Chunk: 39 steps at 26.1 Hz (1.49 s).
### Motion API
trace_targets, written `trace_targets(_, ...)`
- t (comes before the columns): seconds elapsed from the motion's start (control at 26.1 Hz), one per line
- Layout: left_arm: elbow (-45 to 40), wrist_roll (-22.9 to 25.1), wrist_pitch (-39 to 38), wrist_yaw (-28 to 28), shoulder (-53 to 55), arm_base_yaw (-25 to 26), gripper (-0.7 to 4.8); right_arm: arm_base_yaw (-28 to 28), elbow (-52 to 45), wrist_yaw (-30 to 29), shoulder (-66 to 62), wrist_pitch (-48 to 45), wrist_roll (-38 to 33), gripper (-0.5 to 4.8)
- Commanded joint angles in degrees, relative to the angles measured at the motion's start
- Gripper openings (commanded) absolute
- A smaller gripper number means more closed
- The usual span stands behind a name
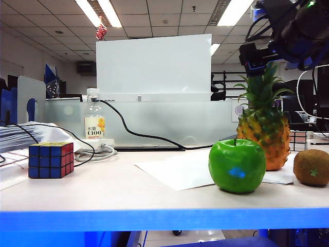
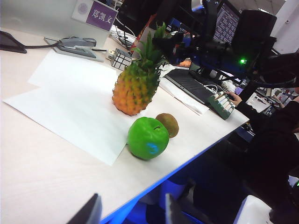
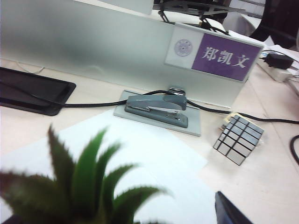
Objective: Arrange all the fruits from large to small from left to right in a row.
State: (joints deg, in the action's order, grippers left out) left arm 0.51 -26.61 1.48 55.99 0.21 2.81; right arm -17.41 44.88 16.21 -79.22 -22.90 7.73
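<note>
Office lights glared over my pale worktop [image 1: 128, 193]. The pineapple [image 1: 264, 128], green apple [image 1: 237, 165] and kiwi [image 1: 312, 168] sat bunched at the right end, out of size order. My right tool [image 1: 257, 59] hung spread wide over the pineapple's leaves, since the biggest belongs leftmost; my left tool [image 2: 131, 212] waited partly open, well back, empty.

The kiwi [image 1: 312, 167] is cut off by the exterior frame edge, beside the pineapple [image 1: 263, 125], and in the left wrist view it is partly hidden behind the apple [image 2: 148, 138]. The pineapple's lower side is covered by the apple in the exterior view; only its blurred leaves are seen in the right wrist view. The left gripper [image 2: 133, 211] and right gripper [image 3: 233, 211] are mostly cropped in their own wrist views; only finger tips are seen there. The bottle [image 1: 94, 119] label reads 水溶C100.
</note>
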Motion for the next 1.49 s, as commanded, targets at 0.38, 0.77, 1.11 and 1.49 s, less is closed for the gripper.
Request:
trace_targets(0.38, 0.11, 0.28, 0.74, -0.70, -0.09, 0.09, 1.84, -0.02, 4.20, -4.13, -0.92, -1.77, -1.79, -0.05)
trace_targets(0.77, 0.11, 0.68, 0.74, -1.25, -0.09, 0.09, 1.84, -0.20, 17.35, -12.57, -0.90, 4.26, -6.56, -0.06)
trace_targets(1.11, 0.13, 0.68, 0.85, -1.36, -0.09, 0.09, 1.84, -5.81, 20.11, -27.34, -0.90, 7.30, -12.92, -0.05)
trace_targets(1.49, 0.13, 0.63, 0.79, -1.07, -0.09, 0.09, 1.84, -21.31, 20.09, -24.81, -2.23, 13.62, -5.84, -0.05)
